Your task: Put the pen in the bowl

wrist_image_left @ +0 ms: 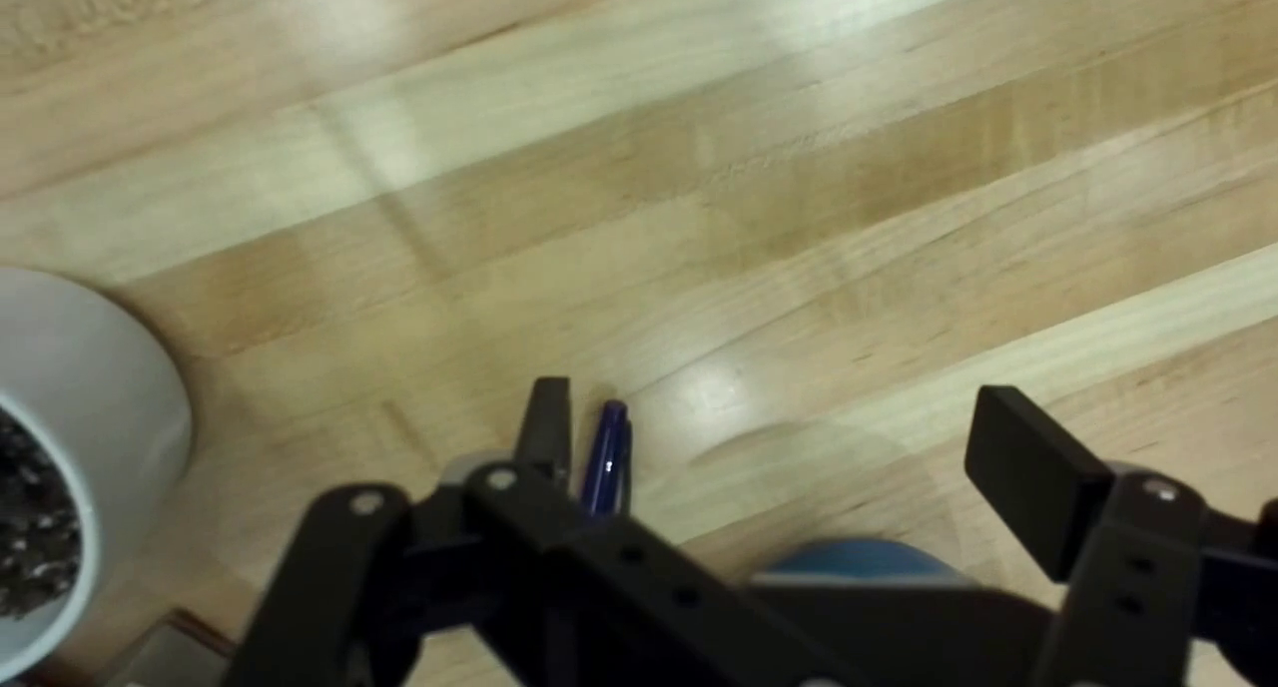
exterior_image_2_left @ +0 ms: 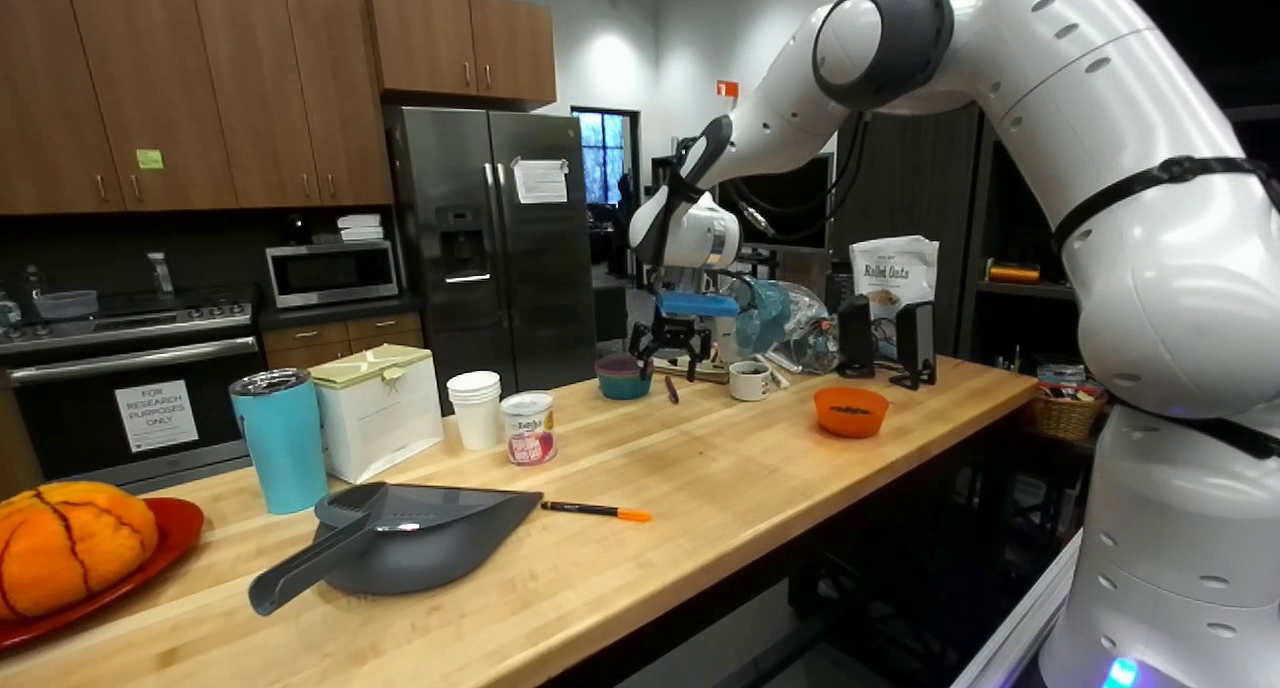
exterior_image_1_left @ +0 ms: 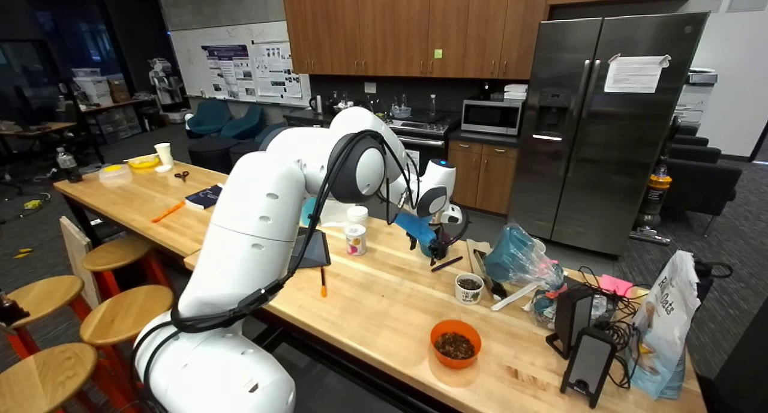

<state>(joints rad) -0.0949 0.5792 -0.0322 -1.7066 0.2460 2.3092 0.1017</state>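
End effector point(exterior_image_2_left: 666, 370) hovers, jaws apart, nothing held, likely lining up the pick: pen point(wrist_image_left: 605, 457) lies on table point(exterior_image_2_left: 750, 468), just right of maroon bowl point(exterior_image_2_left: 615, 366) in an exterior view; next presumably centre, lower, close.

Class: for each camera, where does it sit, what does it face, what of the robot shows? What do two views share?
Wrist view: above the end effector, whose open jaws show, facing down at the table and dark pen.
Exterior view: raised, near the arm, facing across the table toward cabinets; most of the arm shows.
Exterior view: near the dustpan, facing along the table toward the oats bag; the arm shows at picture right.
Both exterior views share the end effector, orange bowl and refrigerator.
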